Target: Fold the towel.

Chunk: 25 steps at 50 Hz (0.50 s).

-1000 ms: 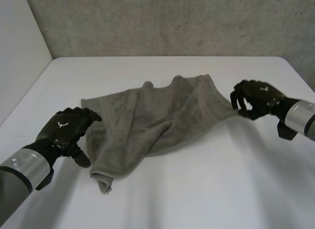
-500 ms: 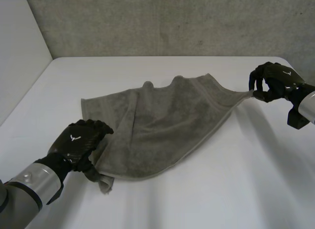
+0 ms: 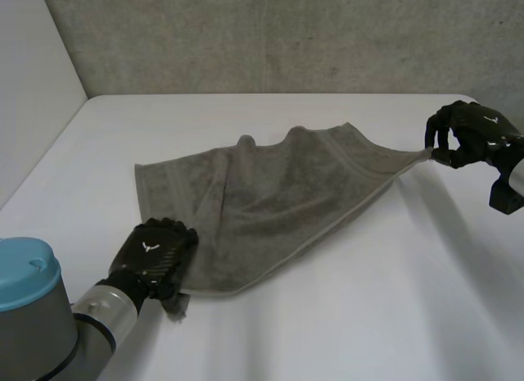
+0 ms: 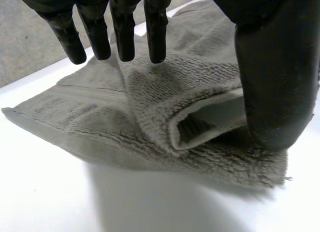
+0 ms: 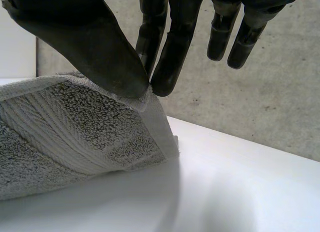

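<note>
Pinching a towel (image 3: 270, 201) corner, right robot hand (image 3: 471, 137) extends sideways; left robot hand (image 3: 155, 254) spreads over another.

Lab-like test bay: plain white table (image 3: 344, 315) against a bare concrete wall (image 3: 286, 37), grey robot arm (image 3: 37, 340) at it.

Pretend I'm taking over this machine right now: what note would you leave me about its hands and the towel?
Left robot hand: open, fingers straight, over the bunched near-left corner of the towel.
Right robot hand: shut on the towel's near-right corner, pinched between thumb and fingers, raised off the table.
Towel: pulled out between those corners, wrinkled, mostly lying on the table.
Done: one corner gripped.
Left: grip the near corner, flatten, then fold; no fold made yet.
</note>
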Tool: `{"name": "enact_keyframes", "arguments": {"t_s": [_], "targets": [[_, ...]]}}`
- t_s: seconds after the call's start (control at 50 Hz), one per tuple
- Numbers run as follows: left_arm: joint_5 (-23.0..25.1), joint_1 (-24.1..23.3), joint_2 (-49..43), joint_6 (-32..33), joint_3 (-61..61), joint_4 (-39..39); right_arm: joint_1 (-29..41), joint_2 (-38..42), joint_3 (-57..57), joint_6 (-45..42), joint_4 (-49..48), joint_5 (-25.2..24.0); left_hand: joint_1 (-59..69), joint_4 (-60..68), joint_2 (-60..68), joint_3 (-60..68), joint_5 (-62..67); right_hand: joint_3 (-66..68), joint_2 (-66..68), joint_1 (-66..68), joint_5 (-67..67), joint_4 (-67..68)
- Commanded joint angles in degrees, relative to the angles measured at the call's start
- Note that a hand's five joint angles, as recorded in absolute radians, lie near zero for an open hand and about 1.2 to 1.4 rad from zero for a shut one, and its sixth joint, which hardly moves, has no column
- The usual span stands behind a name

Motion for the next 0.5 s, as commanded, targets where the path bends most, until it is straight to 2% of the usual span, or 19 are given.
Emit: {"name": "enact_keyframes", "arguments": {"t_s": [0.02, 0.5], "targets": [[-0.4, 0.1, -0.7, -0.2, 1.0, 1.4, -1.9, -0.6, 0.0, 0.0, 0.1, -0.5, 2.2, -3.2, 2.0, -2.8, 1.6, -3.0, 6.6, 7.0, 4.8, -4.1], [-0.4, 0.9, -1.2, -0.2, 3.3, 1.8, -4.7, -2.3, -0.1, 0.4, 0.5, -0.6, 3.0, -3.2, 2.9, -2.8, 2.4, -3.0, 6.6, 7.0, 4.8, -4.1]]}}
